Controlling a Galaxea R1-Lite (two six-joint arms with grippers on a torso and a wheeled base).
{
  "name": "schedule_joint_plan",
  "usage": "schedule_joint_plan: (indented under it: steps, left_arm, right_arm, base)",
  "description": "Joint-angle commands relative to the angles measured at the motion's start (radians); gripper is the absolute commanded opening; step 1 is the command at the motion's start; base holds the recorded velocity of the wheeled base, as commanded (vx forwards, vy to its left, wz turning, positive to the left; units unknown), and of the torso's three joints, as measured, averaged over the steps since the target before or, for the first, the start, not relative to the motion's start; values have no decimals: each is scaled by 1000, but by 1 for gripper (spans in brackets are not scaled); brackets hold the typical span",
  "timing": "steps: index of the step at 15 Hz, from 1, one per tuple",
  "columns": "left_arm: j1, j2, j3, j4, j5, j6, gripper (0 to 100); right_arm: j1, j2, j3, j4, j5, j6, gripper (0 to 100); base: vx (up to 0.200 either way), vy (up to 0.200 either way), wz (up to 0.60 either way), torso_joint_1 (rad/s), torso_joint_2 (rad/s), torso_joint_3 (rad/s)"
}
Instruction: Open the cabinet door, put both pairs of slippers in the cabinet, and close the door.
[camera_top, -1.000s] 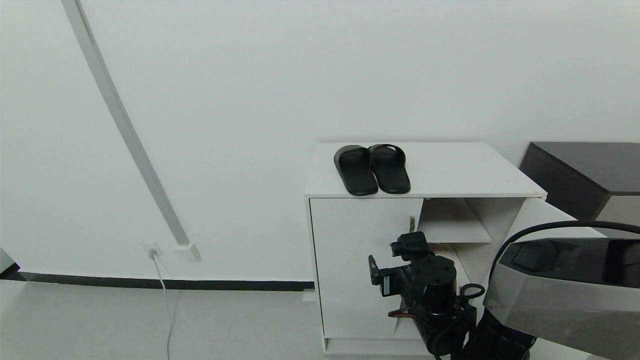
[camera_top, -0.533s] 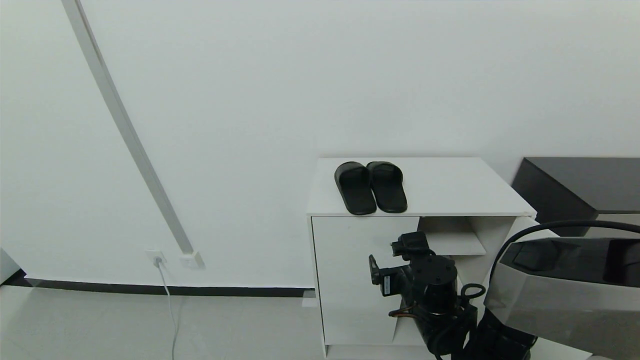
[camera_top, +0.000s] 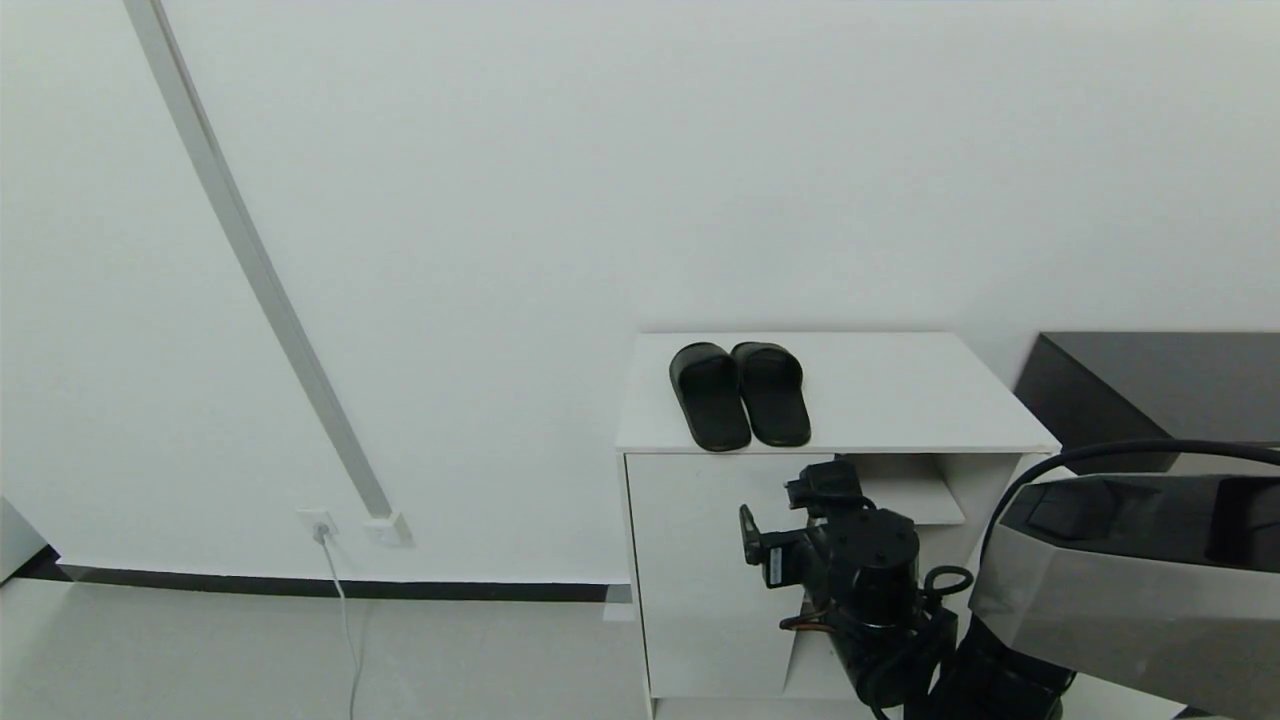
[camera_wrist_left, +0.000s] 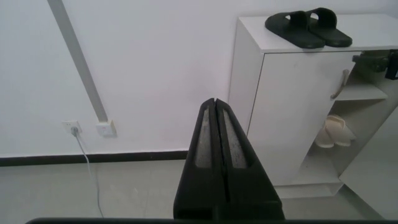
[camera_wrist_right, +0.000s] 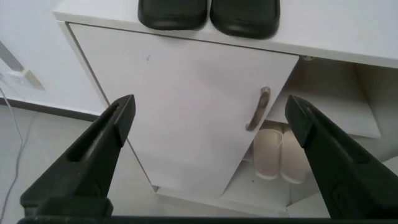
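Observation:
A pair of black slippers (camera_top: 740, 395) lies side by side on top of the white cabinet (camera_top: 900, 390), near its left front edge. The cabinet's left door (camera_wrist_right: 186, 118) with its handle (camera_wrist_right: 258, 109) is closed; the right half stands open. On the lower shelf inside sits a pair of beige slippers (camera_wrist_right: 280, 152). My right gripper (camera_wrist_right: 210, 106) is open wide, in front of the closed door below the black slippers (camera_wrist_right: 208, 12). My left gripper (camera_wrist_left: 214, 134) is shut and holds nothing, off to the cabinet's left, away from the black slippers (camera_wrist_left: 309, 28).
A black piece of furniture (camera_top: 1150, 390) stands right of the cabinet. A wall socket with a hanging cable (camera_top: 325, 525) and a slanted cable duct (camera_top: 250, 260) are on the wall to the left. Bare floor (camera_top: 300, 650) lies left of the cabinet.
The whole head view has shifted: the cabinet now sits lower and looks smaller, so the camera moved. The slippers have not moved on the cabinet.

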Motion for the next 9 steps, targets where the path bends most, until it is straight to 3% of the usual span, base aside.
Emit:
schedule_joint_plan:
  steps: [1,3,4,6,9]
  left_arm:
    - [0,0,0,0,0,1,0]
    - [0,0,0,0,0,1,0]
    - [0,0,0,0,0,1,0]
    - [0,0,0,0,0,1,0]
    - [0,0,0,0,0,1,0]
  right_arm:
    - [-8,2,-5,-4,0,-15,100]
    - [-40,-3,-27,-74,40,-77,100]
    - [-54,-21,-65,-47,47,-94,100]
    - [-78,-84,-185,183,49,-60,100]
    - [-82,-173,-431,637,52,61,100]
  base:
    - [0,0,0,0,0,0]
    - [0,0,0,0,0,0]
    - [0,0,0,0,0,0]
    - [0,0,0,0,0,0]
    - [0,0,0,0,0,0]
